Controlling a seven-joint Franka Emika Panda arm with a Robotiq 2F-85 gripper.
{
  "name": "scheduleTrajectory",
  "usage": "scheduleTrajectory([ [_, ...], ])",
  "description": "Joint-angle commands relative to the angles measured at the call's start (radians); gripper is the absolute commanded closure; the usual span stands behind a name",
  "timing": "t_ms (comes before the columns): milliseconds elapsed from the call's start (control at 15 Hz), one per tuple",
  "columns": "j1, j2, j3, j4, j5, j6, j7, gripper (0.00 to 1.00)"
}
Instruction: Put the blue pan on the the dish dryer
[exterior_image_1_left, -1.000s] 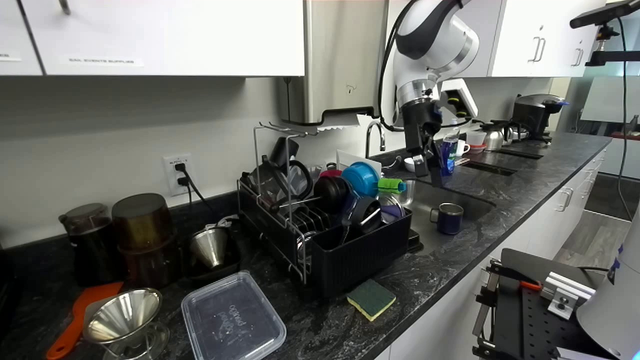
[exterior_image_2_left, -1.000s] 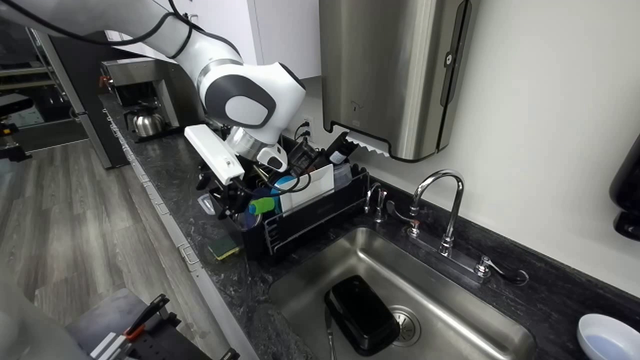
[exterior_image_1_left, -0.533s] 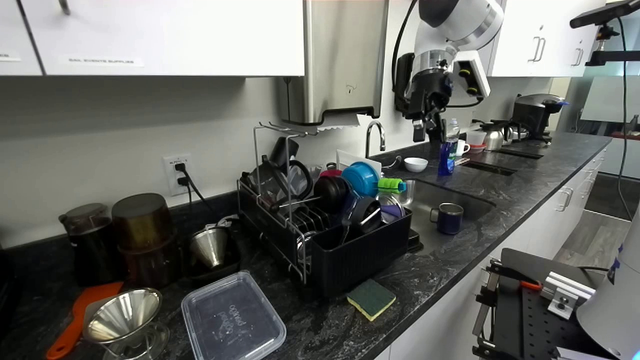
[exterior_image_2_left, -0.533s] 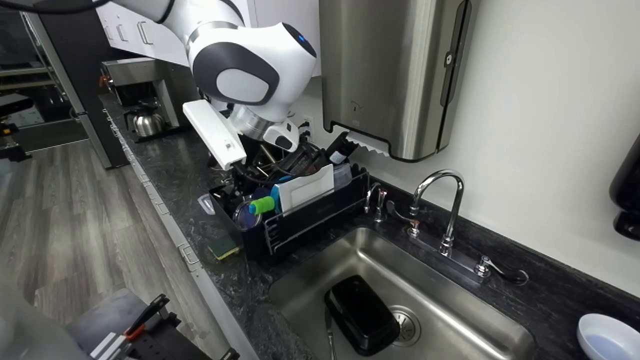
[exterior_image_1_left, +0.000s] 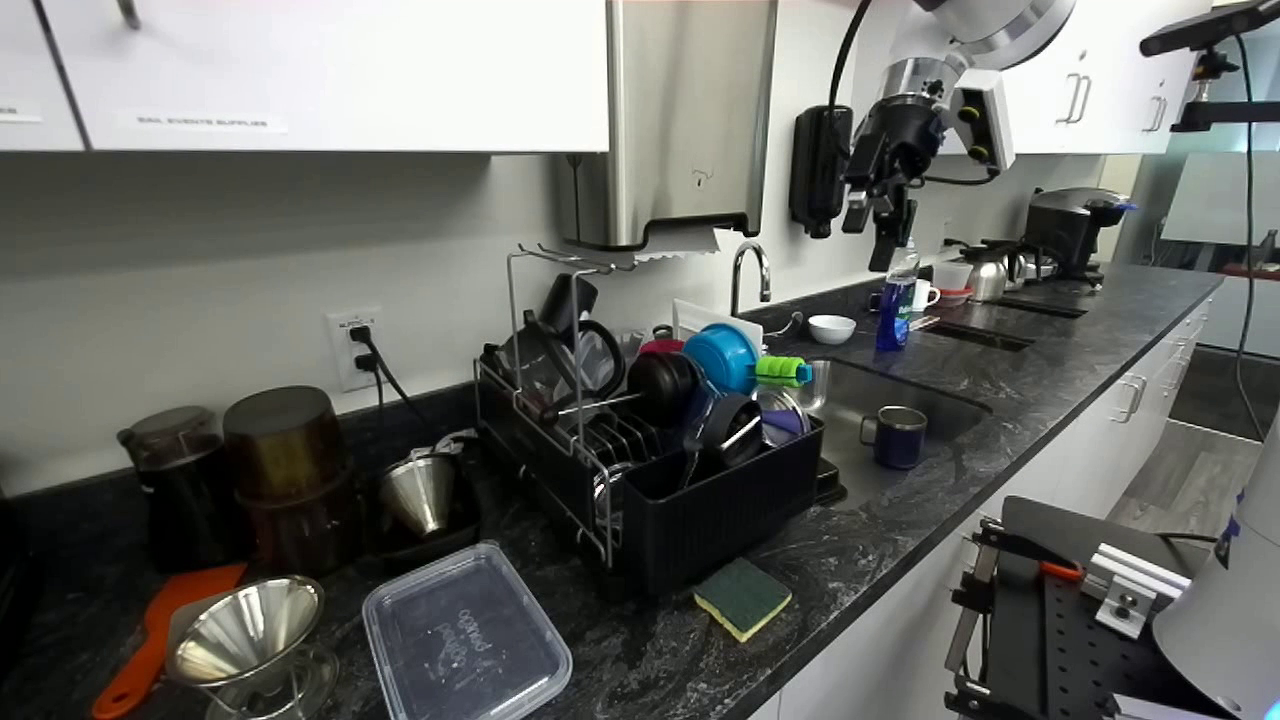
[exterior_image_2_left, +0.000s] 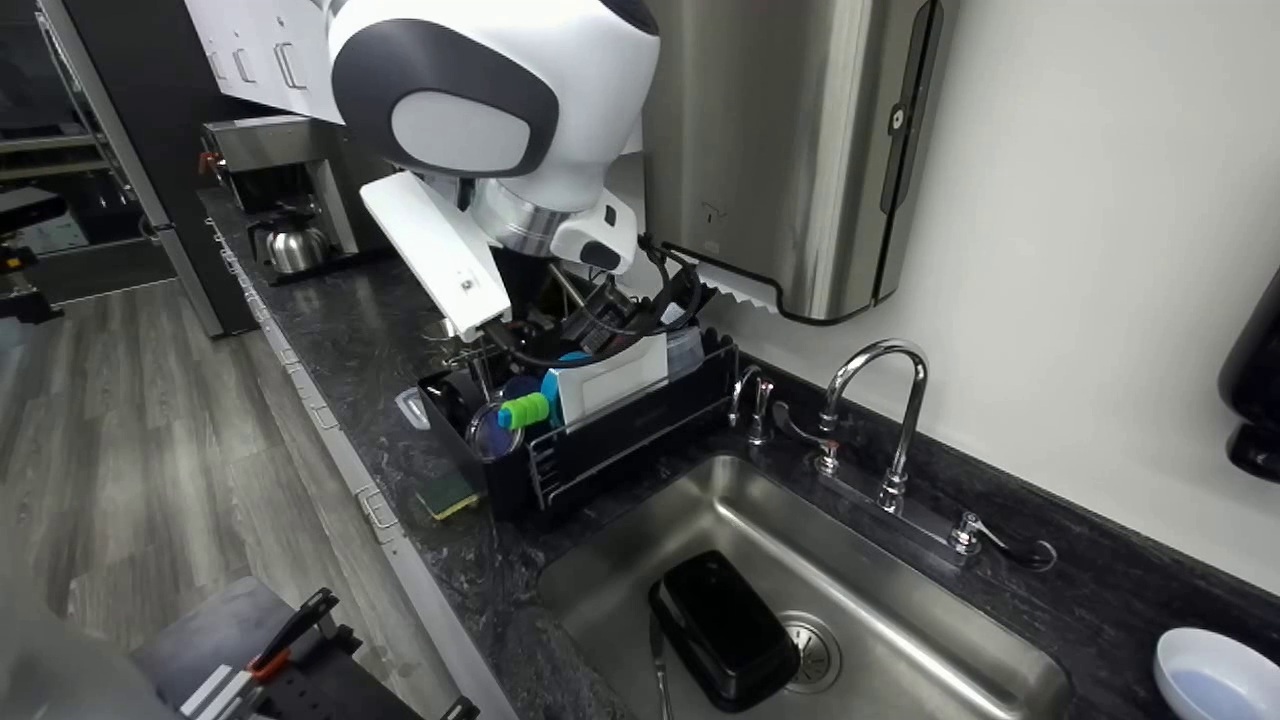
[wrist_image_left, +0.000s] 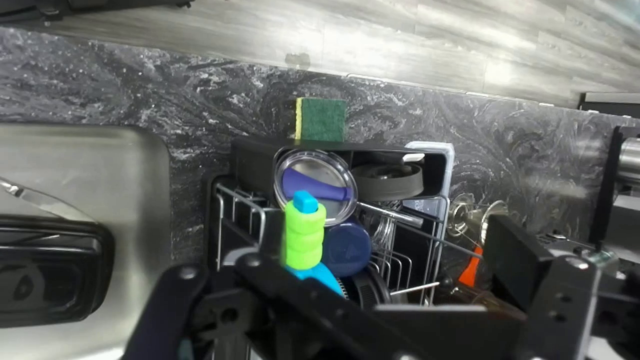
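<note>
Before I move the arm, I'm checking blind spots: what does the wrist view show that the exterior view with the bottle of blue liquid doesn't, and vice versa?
Only the wrist view shows the black container in the sink and the metal utensil beside it.

Only that exterior view shows the bottle of blue liquid, navy mug, white bowl, faucet and paper towel dispenser.

Both show the gripper, open; the dish dryer; the sponge; the sink; and the blue pan, mostly hidden in the wrist view.

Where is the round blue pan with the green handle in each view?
In an exterior view: the round blue pan, right of centre.
In an exterior view: the pan, mostly hidden, left of centre.
Wrist view: the pan, below centre, partly hidden.
Shared landmark: the rectangular green and yellow sponge.
</note>
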Motion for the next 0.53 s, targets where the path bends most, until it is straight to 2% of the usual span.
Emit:
scheduleTrajectory([
  [0, -0.003, -0.008, -0.009, -0.006, -0.002, 0.011, -0.02, 0.0],
  [467, -0.003, -0.018, -0.021, -0.023, -0.002, 0.03, -0.048, 0.0],
])
